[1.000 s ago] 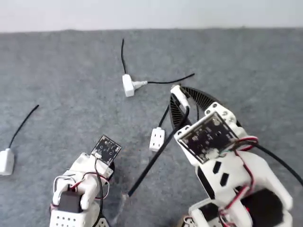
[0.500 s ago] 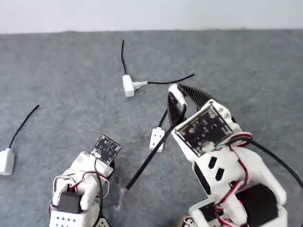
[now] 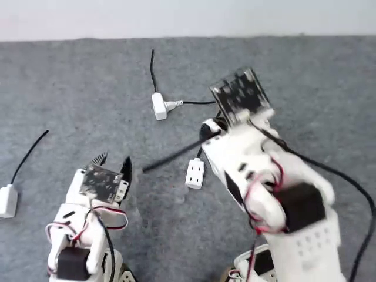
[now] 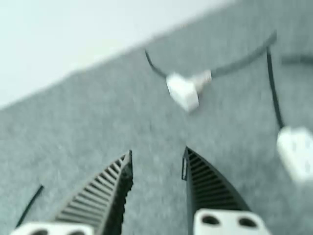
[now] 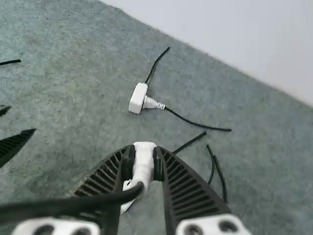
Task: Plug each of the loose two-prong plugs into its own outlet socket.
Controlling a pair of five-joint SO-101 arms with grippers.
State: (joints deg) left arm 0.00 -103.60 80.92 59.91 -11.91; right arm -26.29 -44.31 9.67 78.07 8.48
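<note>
White plug point(image 5: 143, 166) pinched tight in the right gripper point(image 5: 143, 151), over the tabletop's point(image 3: 305, 76) middle, black cord point(image 3: 170, 157) trailing toward the left gripper point(image 3: 113, 161). Just beside, nearer the front edge, a white outlet socket point(image 3: 194, 173), slots up. Toward the back edge, another socket point(image 3: 158, 106) with a plug seated in it. Third socket point(image 3: 7, 201) at the left edge. Left gripper's fingers half open, holding nothing, left of the middle.

surf: grey mat point(image 3: 70, 88), felt-like, fuzzy txtr, runs edge to edge | bg: plain white wall point(image 3: 176, 17) behind far edge | join: straight horiz line in high view
</note>
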